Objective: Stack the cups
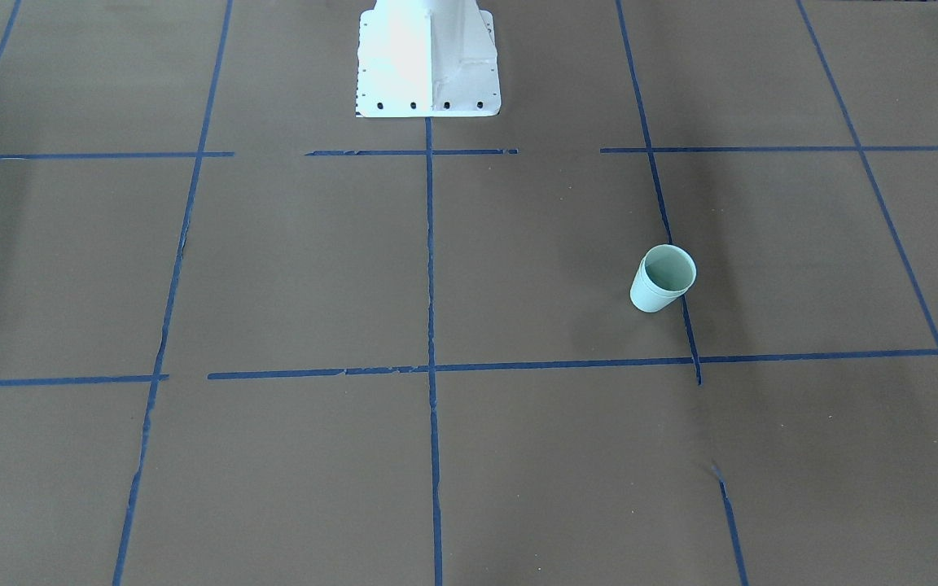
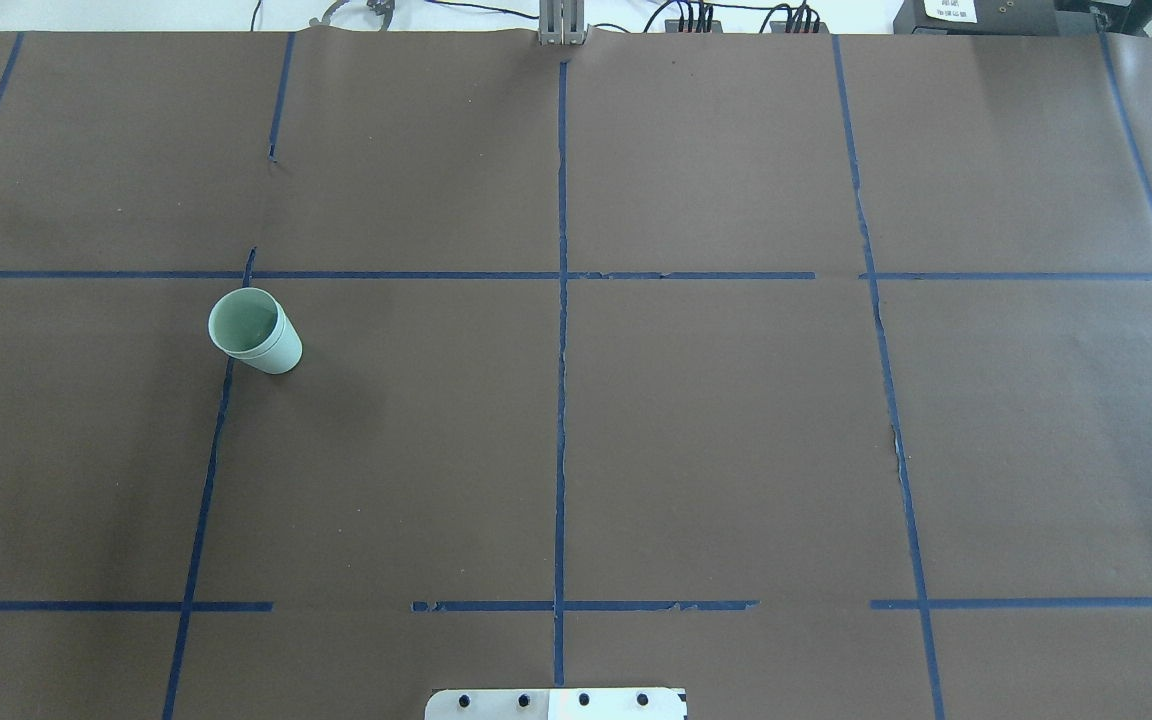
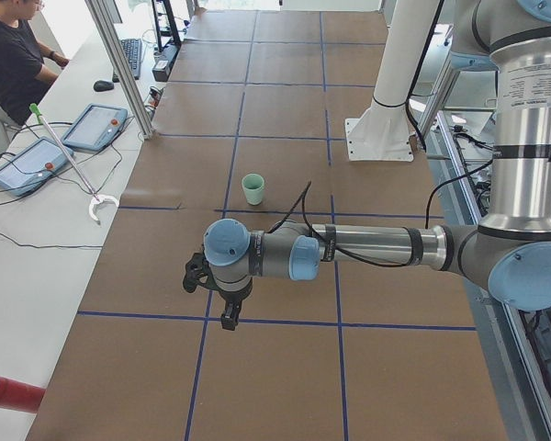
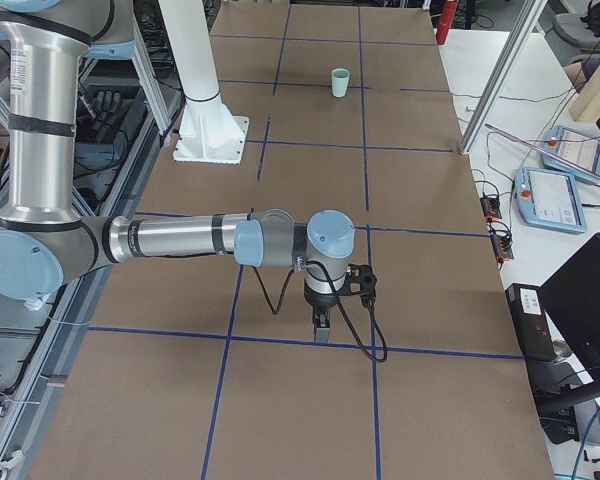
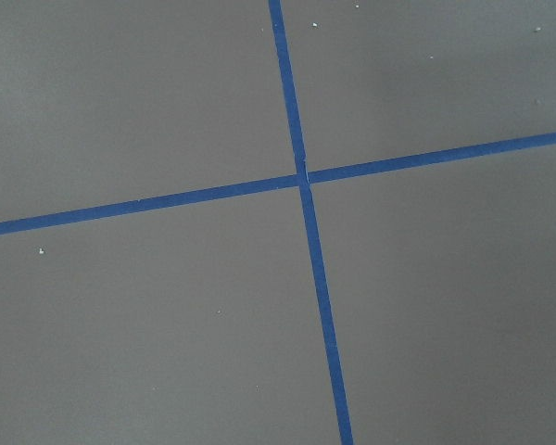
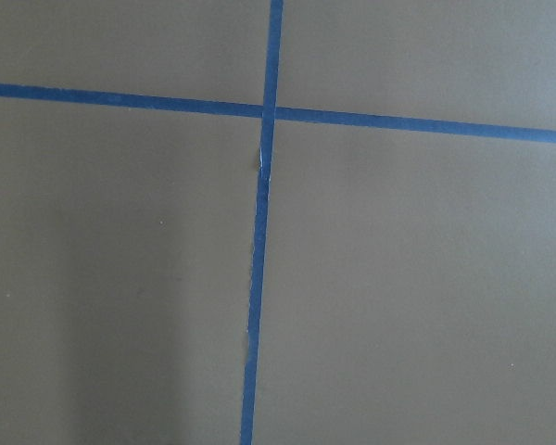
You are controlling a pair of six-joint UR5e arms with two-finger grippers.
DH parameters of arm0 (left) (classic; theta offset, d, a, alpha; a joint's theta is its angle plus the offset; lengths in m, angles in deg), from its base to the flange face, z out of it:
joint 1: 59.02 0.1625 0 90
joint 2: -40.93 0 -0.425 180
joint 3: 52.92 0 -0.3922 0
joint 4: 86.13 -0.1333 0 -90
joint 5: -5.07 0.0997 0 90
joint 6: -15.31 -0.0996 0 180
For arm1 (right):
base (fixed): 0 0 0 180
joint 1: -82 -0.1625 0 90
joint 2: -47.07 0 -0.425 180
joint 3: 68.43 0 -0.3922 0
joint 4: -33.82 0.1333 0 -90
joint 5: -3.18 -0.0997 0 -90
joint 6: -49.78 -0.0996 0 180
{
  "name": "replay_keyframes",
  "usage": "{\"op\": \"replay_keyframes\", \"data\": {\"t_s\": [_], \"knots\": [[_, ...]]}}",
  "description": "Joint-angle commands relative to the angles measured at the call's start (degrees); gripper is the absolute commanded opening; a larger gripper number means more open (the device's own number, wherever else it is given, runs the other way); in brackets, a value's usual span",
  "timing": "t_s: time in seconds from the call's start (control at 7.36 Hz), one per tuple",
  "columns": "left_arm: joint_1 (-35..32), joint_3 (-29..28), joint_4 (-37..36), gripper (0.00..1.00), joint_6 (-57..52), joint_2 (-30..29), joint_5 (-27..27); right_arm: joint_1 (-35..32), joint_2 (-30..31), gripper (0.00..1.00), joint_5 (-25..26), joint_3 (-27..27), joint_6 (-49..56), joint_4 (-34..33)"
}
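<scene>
**Cups nested, upright on tabletop**

- Brown tabletop (image 2: 716,450) with a blue tape grid (image 2: 561,400) fills both fixed views.
- Left arm (image 3: 376,246) reaches level across mid-frame in the left side view. Right arm (image 4: 170,240) does the same in the right side view. Each wrist points down over a tape line.
- White pedestal (image 1: 428,57) sits top centre in the front view.
- Left jaws and right jaws show only in the side views, so I can't tell if they're wide or narrow.
- Both wrist views show only a tape crossing on the tabletop.
- Cups (image 2: 256,330) sit one inside the other, with two rims showing. They're left of centre in the overhead view, touching a tape line just below a crossing, well apart from both arms.
</scene>
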Motion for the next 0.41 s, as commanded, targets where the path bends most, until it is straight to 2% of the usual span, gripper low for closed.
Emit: {"op": "replay_keyframes", "data": {"t_s": [0.0, 0.27], "knots": [[-0.01, -0.47, -0.06, 1.0, -0.01, 0.43, 0.0, 0.03, 0.0, 1.0, 0.0, 0.0, 0.0, 0.0], [-0.01, -0.03, -0.06, 1.0, -0.01, 0.52, 0.0, 0.03, 0.0, 1.0, 0.0, 0.0, 0.0, 0.0]]}}
